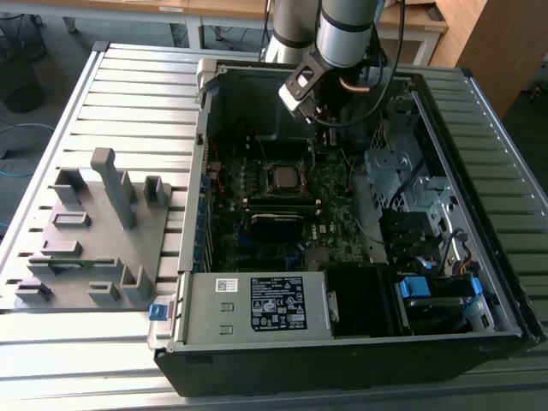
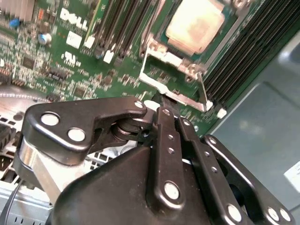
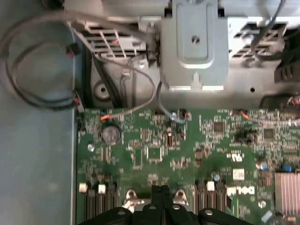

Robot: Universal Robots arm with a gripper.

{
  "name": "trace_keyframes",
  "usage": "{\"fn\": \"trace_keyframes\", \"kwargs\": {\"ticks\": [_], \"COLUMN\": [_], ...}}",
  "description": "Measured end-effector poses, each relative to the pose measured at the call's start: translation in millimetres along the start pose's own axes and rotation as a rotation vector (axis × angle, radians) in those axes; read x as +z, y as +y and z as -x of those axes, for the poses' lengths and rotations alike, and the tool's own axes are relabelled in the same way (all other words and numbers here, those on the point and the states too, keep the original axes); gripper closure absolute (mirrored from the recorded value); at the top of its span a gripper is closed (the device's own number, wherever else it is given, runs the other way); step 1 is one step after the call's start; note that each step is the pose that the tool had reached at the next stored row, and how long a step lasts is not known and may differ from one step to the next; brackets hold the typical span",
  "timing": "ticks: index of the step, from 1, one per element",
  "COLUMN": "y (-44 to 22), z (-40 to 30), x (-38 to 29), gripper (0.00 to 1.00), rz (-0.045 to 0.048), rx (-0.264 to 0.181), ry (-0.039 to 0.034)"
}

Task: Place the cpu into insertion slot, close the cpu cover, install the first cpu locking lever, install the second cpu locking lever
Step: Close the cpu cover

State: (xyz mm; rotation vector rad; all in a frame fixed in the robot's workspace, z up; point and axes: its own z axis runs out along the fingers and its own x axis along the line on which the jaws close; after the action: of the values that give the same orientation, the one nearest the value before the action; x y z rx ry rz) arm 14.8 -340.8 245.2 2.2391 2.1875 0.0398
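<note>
1. A big black-and-white label (image 1: 278, 304) sits on the grey power supply casing (image 1: 214, 321) at the case's near side. I can't make out its fine print.
2. A small white sticker (image 1: 227, 286) lies just beside it, toward the exterior view's left; it is perhaps a barcode.
3. White lettering (image 2: 75, 19) is printed on the green motherboard (image 2: 56, 56).
4. Small white stickers (image 3: 238, 174) stand on that board near my gripper (image 3: 161, 192), too small for me to read.

A metal table (image 1: 128, 94) of long parallel slats carries 2 things. An open black computer case (image 1: 342, 368) lies on its side across the middle and the exterior view's right, its inside facing up. Just beside it, toward the exterior view's left, a grey fixture plate (image 1: 158, 248) with several upright posts and pockets sits flat on the slats.
</note>
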Motion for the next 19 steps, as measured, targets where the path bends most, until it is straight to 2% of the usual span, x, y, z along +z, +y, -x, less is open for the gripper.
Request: {"fn": "trace_keyframes", "kwargs": {"ticks": [6,8,19], "y": [-21.4,-25.8,-27.2], "z": [0.4,0.5,0.6], "x": [-0.5,-0.6,-0.6], "gripper": [0.90,0.90,0.90], "rz": [0.0047,0.0051,0.0051], "rx": [0.000,0.001,0.000], "ry": [0.0000,-0.0001,0.0000]}}
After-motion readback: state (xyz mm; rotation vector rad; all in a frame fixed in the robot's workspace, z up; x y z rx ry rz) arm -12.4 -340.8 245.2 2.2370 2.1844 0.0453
